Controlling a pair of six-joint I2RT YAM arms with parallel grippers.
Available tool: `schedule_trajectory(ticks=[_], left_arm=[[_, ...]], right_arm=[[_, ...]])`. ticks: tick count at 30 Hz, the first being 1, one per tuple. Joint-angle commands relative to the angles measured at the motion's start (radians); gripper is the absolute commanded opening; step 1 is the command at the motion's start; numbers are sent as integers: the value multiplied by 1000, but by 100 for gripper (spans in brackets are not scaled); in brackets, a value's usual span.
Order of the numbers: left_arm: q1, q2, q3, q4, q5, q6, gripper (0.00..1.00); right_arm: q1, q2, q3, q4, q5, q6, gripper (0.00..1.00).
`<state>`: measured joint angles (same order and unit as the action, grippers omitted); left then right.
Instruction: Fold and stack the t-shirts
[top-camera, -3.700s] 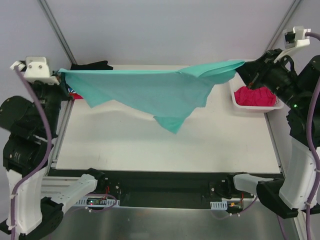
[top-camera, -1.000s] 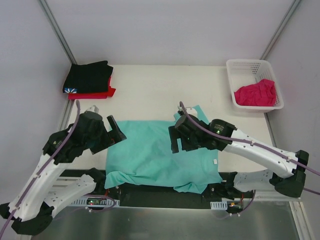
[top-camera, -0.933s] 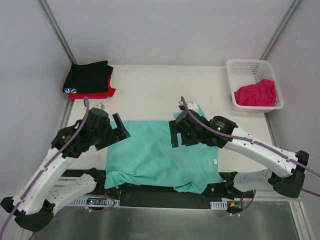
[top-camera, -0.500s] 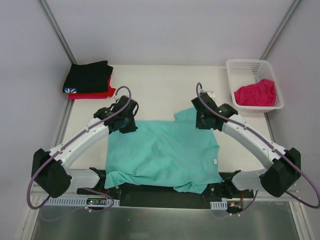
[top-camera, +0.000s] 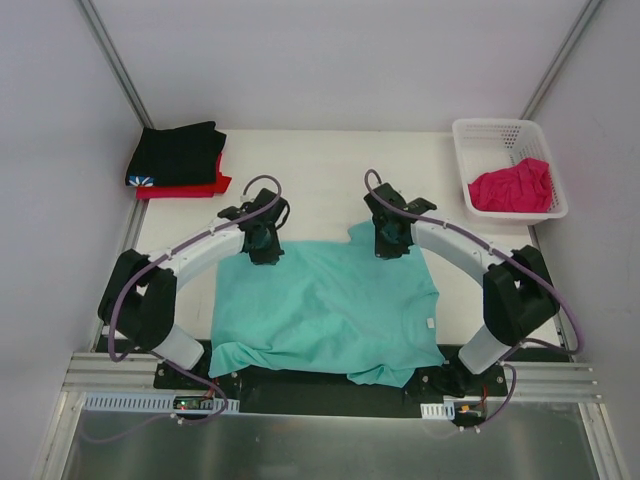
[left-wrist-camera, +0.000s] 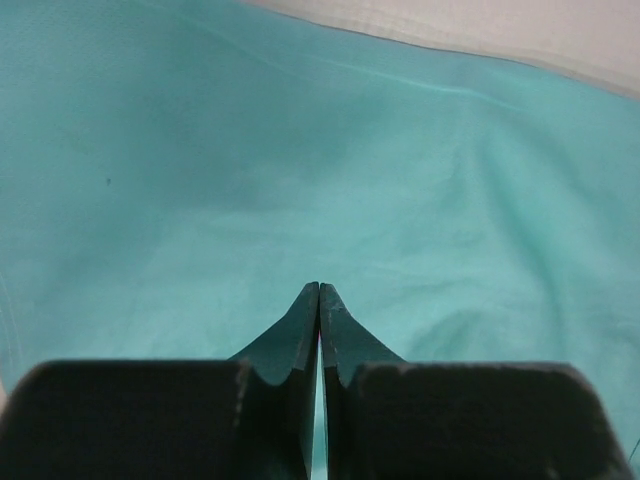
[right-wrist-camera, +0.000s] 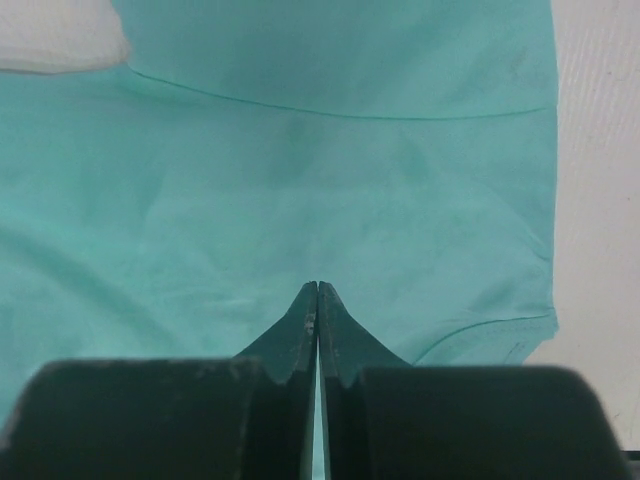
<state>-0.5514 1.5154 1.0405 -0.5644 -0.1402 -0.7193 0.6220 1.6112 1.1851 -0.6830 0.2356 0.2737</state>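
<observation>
The teal-green t-shirt (top-camera: 320, 305) lies spread flat on the table's near half, its near hem over the front edge. My left gripper (top-camera: 265, 250) is shut at the shirt's far left corner, and my right gripper (top-camera: 388, 245) is shut at its far right, by the sleeve. In the left wrist view the left gripper (left-wrist-camera: 319, 285) has its tips together over teal cloth (left-wrist-camera: 300, 150), with no cloth seen pinched. The right gripper (right-wrist-camera: 317, 284) looks the same over the shirt (right-wrist-camera: 350, 180). A folded black t-shirt (top-camera: 178, 152) sits on a red one (top-camera: 200, 188) at the far left corner. The magenta-pink t-shirt (top-camera: 512, 187) lies crumpled in the basket.
The white lattice basket (top-camera: 500, 126) stands at the far right corner. Bare white table (top-camera: 310, 170) lies between the folded stack and the basket. Grey walls close in the back and both sides.
Both arms came down from high over the table to the shirt's far corners. Both grippers opened and shut again on the way. The shirt went from hanging in the air to lying flat.
</observation>
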Motion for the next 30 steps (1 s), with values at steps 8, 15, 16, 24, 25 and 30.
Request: schedule_trajectory(ticks=[8,15,16,24,25,30], left_arm=[[74,133,-68,146,120,-34,0],[117,226,-25,190,163,-23,0],[131,232,-19,196,171,-22,0],[183,316,53,202,212,12,0],[188,324,73,204,217,15,0],[211,364,141,201,238,34,0]], right_arm=[[-73,90,14,97,-108,-19,1],[-99,197,91,109,-176,-25,1],[-102,208,99,111,-189,-27,1],[-178,326,179,126,-291,-48,1],[-189,343,204,126,-312,-54,1],[-258,426,277,115,-378,-68,1]])
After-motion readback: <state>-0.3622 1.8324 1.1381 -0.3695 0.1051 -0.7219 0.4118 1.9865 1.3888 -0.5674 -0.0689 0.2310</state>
